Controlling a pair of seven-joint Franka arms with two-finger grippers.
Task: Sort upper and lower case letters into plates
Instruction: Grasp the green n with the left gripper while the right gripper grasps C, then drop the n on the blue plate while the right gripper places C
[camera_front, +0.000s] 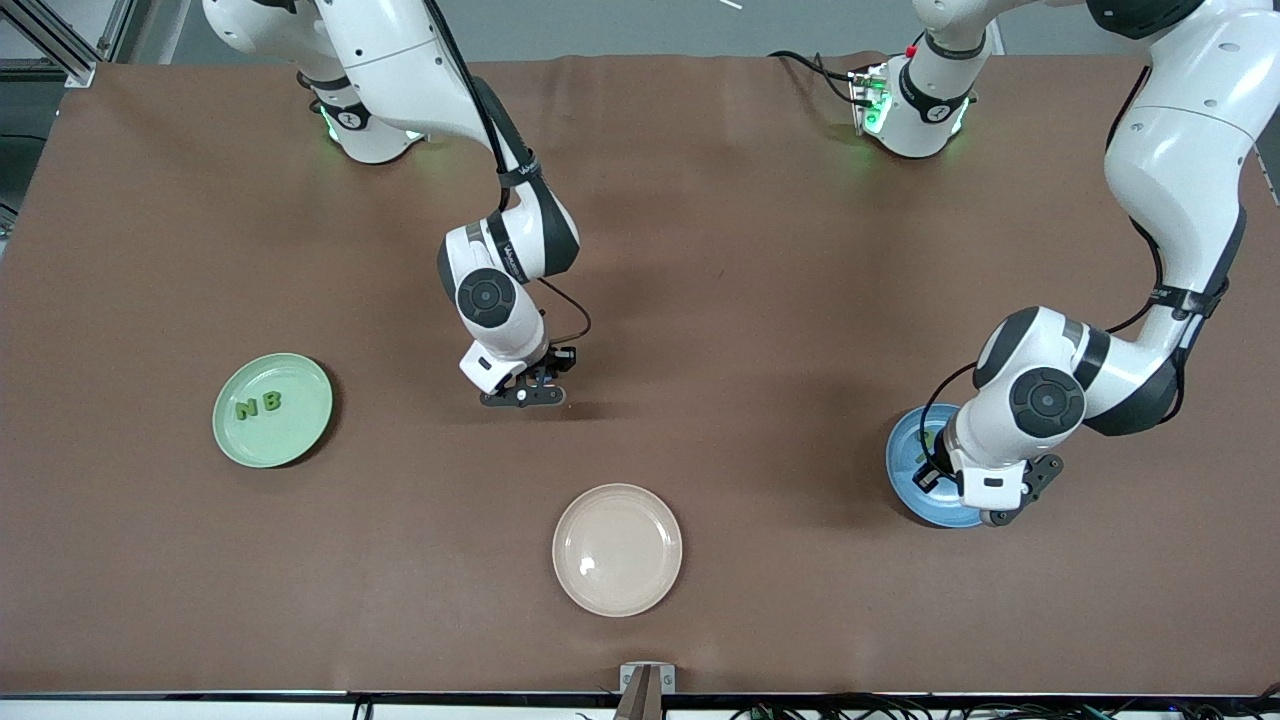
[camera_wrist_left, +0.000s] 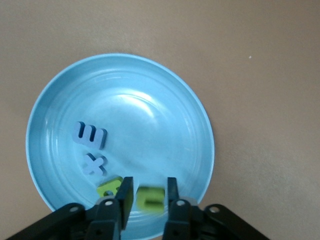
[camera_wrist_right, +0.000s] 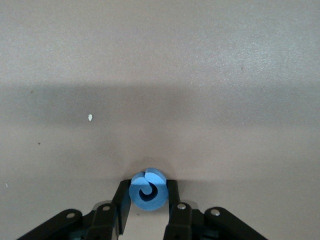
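- The right gripper (camera_front: 523, 397) is down at the middle of the desk (camera_front: 760, 300), farther from the front camera than the cream plate. In the right wrist view its fingers (camera_wrist_right: 123, 202) are pressed against both sides of a blue letter (camera_wrist_right: 148, 189), a curled foam piece squeezed between them on the brown cover.
- The left gripper (camera_wrist_left: 148, 197) hangs over the blue plate (camera_front: 905, 470) at the left arm's end of the desk. Its fingers (camera_wrist_left: 125, 196) stand a little apart with a green letter (camera_wrist_left: 151, 198) in the gap; whether they press on it I cannot tell, and the letter looks blurred.
- The desk is covered in brown from edge to edge.
- The cream plate (camera_front: 617, 549) lies near the middle of the desk's front edge and carries nothing.
- The green plate (camera_front: 272, 410) lies toward the right arm's end of the desk, well apart from the other two plates.
- The blue plate, seen whole in the left wrist view (camera_wrist_left: 165, 125), holds four letters, all near one side of its rim.
- On the green plate lie a dark green N (camera_front: 246, 408) and a B (camera_front: 272, 402), side by side.
- In the blue plate a purple-blue m (camera_wrist_left: 90, 135) and an x (camera_wrist_left: 94, 164) lie close together, and a second green letter (camera_wrist_left: 109, 187) sits partly hidden by a finger.
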